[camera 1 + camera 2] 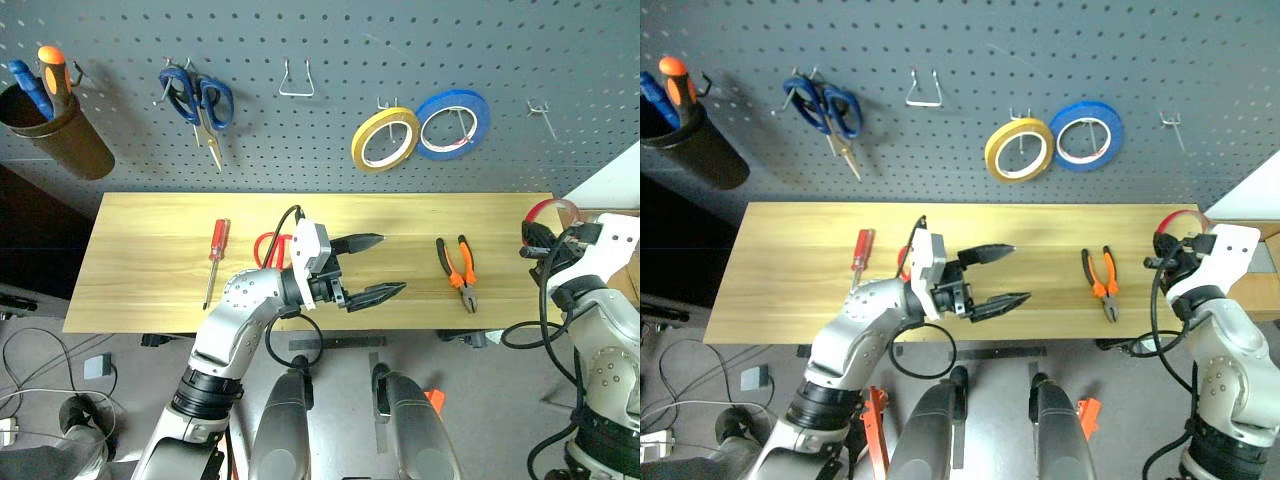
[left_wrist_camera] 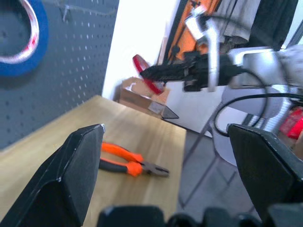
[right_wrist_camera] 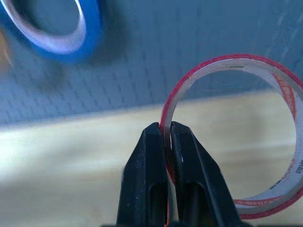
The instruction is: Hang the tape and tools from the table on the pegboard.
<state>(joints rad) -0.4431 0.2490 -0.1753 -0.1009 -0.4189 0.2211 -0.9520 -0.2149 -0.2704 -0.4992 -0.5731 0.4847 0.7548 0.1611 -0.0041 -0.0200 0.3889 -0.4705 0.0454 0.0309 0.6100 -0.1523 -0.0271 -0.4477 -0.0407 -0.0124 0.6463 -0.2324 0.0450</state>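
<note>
The thin red ring of tape (image 3: 228, 58) is pinched by its rim in my shut right gripper (image 3: 163, 128), held up in the air over the right end of the table (image 1: 150, 280), in front of the pegboard (image 1: 320, 150). My left gripper (image 1: 388, 265) hangs open and empty over the middle of the table, pointing right toward the pliers (image 1: 460, 270). The orange-and-black pliers lie flat on the right part of the top. A red-handled screwdriver (image 1: 215, 255) lies on the left part. The red-handled scissors (image 1: 268, 247) lie behind my left arm, mostly hidden.
On the pegboard hang blue-handled scissors (image 1: 198, 100), a yellow roll (image 1: 385, 138) and a blue roll (image 1: 452, 123). A brass cup (image 1: 60, 135) at the far left holds blue and orange screwdrivers. Bare wire hooks (image 1: 296, 80) (image 1: 540, 112) stand free. A cardboard box (image 2: 142, 97) sits beyond the table's right end.
</note>
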